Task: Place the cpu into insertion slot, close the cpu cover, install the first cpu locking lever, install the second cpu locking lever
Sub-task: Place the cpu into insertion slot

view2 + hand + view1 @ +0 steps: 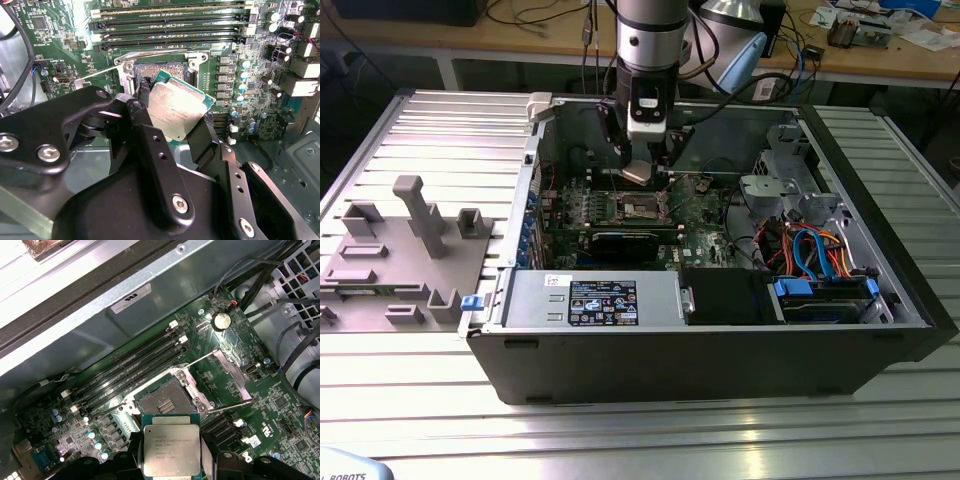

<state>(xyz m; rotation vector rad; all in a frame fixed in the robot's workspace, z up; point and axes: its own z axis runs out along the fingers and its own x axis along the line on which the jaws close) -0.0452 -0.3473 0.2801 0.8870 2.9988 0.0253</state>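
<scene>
My fingers (201, 136) are clamped on the cpu (177, 112), which sits in the upper middle of the exterior view, near the bare insertion slot (165, 401) and not yet seated. The cpu cover (231, 377) stands swung open beside it.

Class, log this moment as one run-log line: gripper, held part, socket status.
gripper: shut on cpu | cpu: held above motherboard, near insertion slot | insertion slot: empty, uncovered | cpu placement: not yet done
</scene>
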